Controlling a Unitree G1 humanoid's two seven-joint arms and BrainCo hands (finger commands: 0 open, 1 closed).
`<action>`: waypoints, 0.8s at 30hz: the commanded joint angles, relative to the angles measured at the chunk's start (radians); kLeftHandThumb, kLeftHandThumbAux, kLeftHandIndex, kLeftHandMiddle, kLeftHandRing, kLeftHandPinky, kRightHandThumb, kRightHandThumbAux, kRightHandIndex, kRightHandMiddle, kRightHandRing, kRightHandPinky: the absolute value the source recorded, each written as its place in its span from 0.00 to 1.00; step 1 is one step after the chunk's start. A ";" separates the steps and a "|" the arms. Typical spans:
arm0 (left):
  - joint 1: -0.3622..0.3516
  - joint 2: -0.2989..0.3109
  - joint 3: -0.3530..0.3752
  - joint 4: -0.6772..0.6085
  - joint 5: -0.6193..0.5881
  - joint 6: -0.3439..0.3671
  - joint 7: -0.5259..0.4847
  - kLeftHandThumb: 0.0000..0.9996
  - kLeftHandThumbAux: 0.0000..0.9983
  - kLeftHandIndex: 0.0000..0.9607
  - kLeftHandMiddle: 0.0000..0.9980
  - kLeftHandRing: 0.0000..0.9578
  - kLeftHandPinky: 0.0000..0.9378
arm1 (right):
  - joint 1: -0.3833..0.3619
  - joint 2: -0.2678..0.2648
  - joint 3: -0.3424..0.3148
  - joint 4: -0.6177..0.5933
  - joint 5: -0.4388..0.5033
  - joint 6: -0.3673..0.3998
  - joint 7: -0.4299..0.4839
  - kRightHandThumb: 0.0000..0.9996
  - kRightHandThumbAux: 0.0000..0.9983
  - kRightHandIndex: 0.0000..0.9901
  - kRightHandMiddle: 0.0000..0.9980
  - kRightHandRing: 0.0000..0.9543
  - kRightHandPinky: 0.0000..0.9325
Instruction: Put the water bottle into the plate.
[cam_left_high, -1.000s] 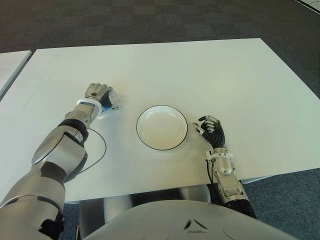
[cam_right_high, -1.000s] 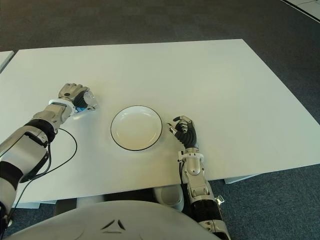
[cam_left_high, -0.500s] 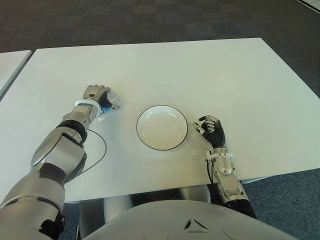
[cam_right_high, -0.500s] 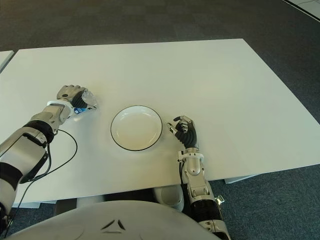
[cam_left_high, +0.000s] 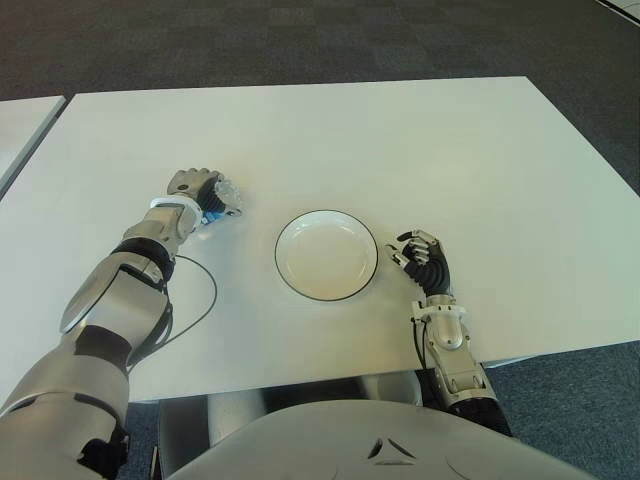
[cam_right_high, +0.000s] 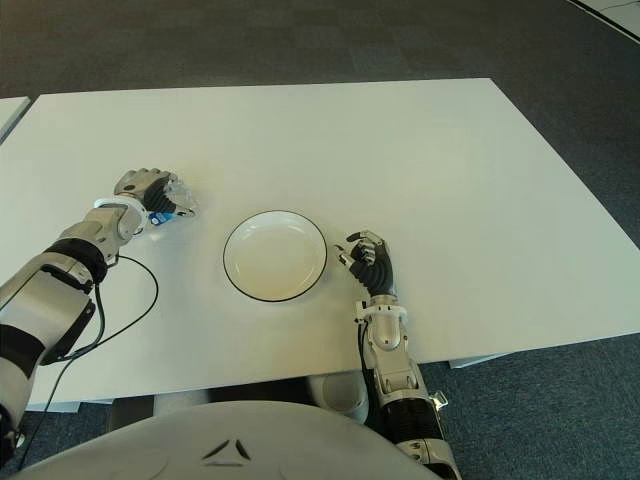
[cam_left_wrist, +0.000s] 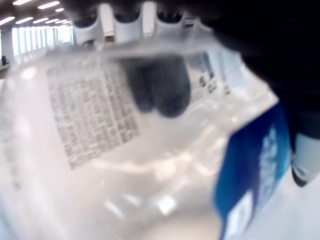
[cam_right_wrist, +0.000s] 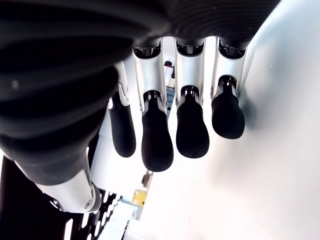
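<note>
While the left hand (cam_left_high: 195, 190) is closed around the water bottle (cam_left_high: 222, 198) at the plate's (cam_left_high: 326, 255) ten o'clock, carrying it over seems next; the right hand (cam_left_high: 424, 262), relaxed and empty, shows at the plate's three o'clock.

The left arm reaches forward and outward, forearm angled away from the torso, and the left hand (cam_left_high: 197, 193) sits fisted with its fingers (cam_left_wrist: 159, 92) curled tight around what it grips (dark fingertips show pressed against it in the wrist view). The right hand (cam_left_high: 424, 262) shows close to the body, fingers (cam_right_wrist: 158, 140) loosely bent, holding nothing.
</note>
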 joint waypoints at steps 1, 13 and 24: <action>-0.003 0.001 0.033 -0.044 -0.029 -0.030 -0.010 0.85 0.67 0.41 0.55 0.89 0.92 | -0.008 0.006 0.002 0.015 -0.001 0.010 0.000 0.70 0.73 0.44 0.73 0.76 0.78; -0.012 0.041 0.096 -0.190 -0.058 -0.044 -0.043 0.85 0.67 0.42 0.55 0.91 0.91 | -0.012 0.014 -0.001 0.014 0.005 0.017 0.005 0.71 0.73 0.44 0.73 0.76 0.76; 0.045 0.091 0.149 -0.422 -0.060 -0.059 -0.043 0.85 0.67 0.41 0.54 0.91 0.91 | -0.015 0.011 0.001 0.020 -0.004 0.013 -0.001 0.71 0.73 0.44 0.73 0.76 0.78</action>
